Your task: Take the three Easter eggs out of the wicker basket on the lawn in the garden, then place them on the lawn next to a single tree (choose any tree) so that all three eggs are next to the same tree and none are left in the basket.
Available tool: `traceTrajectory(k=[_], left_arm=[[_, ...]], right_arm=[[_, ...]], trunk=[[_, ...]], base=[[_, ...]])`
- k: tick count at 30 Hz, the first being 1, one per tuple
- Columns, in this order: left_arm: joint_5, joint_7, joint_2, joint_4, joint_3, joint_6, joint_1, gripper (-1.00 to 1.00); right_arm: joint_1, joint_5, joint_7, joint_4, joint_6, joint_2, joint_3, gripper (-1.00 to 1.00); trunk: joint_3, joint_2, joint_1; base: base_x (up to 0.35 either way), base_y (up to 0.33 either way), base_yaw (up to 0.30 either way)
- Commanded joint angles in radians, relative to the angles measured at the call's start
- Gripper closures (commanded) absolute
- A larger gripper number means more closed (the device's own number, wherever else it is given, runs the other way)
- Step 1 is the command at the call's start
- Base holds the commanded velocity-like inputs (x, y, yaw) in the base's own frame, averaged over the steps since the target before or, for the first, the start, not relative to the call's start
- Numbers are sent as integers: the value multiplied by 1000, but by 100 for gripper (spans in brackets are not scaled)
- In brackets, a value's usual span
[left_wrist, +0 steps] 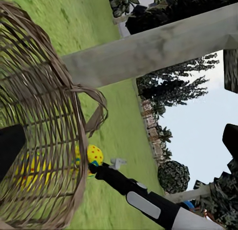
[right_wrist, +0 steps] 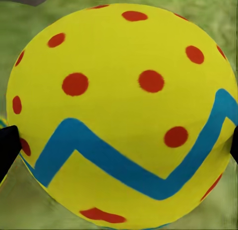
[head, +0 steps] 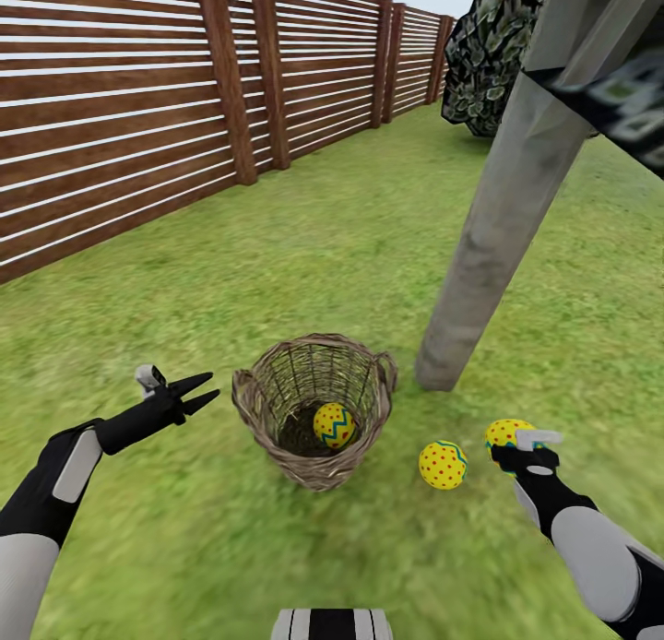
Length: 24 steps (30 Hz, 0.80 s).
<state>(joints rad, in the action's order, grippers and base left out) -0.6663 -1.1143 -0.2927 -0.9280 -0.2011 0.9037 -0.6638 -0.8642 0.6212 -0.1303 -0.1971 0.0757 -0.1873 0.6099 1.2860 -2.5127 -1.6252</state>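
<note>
The wicker basket (head: 315, 409) stands upright on the lawn (head: 304, 243), just beside the base of the tree trunk (head: 503, 216), which rises tilted in the head view. One egg (head: 334, 425) lies inside the basket at the bottom; through the weave it shows as a yellow patch (left_wrist: 30, 171) in the left wrist view. A second egg (head: 443, 465) rests on the grass between the basket and the right gripper (head: 514, 444), near the foot of the trunk. The third egg (head: 505, 432) is pinched by the right gripper, a dark fingertip (right_wrist: 8, 148) pressed against each side of it; whether it touches the grass cannot be told. The same egg (left_wrist: 94, 154) appears at the end of the right arm in the left wrist view. The left gripper (head: 201, 389) hovers beside the basket's rim, fingers wide open, holding nothing. A slatted wooden fence (head: 120, 105) borders the lawn's far left edge
</note>
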Motion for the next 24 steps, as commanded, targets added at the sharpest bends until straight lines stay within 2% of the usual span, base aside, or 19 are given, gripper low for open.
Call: traceTrajectory(k=[1, 3, 8, 9, 10, 11, 13, 16, 18, 24], left_arm=[[-2, -1, -2, 0, -3, 6, 0, -100], [-2, 0, -3, 0, -4, 6, 0, -100], [-1, -1, -5, 25, -14, 5, 5, -100], [-2, -2, -6, 44, -40, 5, 6, -100], [-2, -10, -8, 54, -94, 6, 7, -100], [0, -17, -16, 58, -123, 8, 8, -100], [3, -22, -40, 84, -157, 7, 9, -100], [5, -22, -62, 116, -171, 5, 9, -100], [6, -18, -64, 121, -186, 4, 9, -100], [7, -15, -65, 121, -192, 4, 9, -100]], right_arm=[[-1, 9, -2, 2, 6, 0, 8, 100], [-1, 9, -2, 2, 8, 2, 8, 100], [-1, 11, -2, -2, 9, 4, 7, 100], [-1, 11, -2, -3, 9, 4, 7, 100], [-1, 11, -2, -3, 9, 3, 7, 100], [-1, 11, -2, -3, 9, 4, 7, 100], [-1, 11, -2, -2, 9, 6, 7, 100], [-1, 11, -2, -2, 9, 6, 7, 100], [-1, 11, -2, -2, 9, 6, 7, 100], [-1, 11, -2, -2, 9, 6, 6, 100]], trunk=[[1, 0, 0], [1, 0, 0], [1, 0, 0], [1, 0, 0], [1, 0, 0], [5, -1, 0], [12, -1, -1], [24, -2, -3], [32, -2, -3], [55, -4, -6]], base=[[0, -326, 0], [0, -276, 0], [0, -34, 0], [0, -2, 0], [0, 0, 0], [0, 0, 0], [0, 0, 0], [0, 0, 0], [0, 0, 0], [0, 0, 0]])
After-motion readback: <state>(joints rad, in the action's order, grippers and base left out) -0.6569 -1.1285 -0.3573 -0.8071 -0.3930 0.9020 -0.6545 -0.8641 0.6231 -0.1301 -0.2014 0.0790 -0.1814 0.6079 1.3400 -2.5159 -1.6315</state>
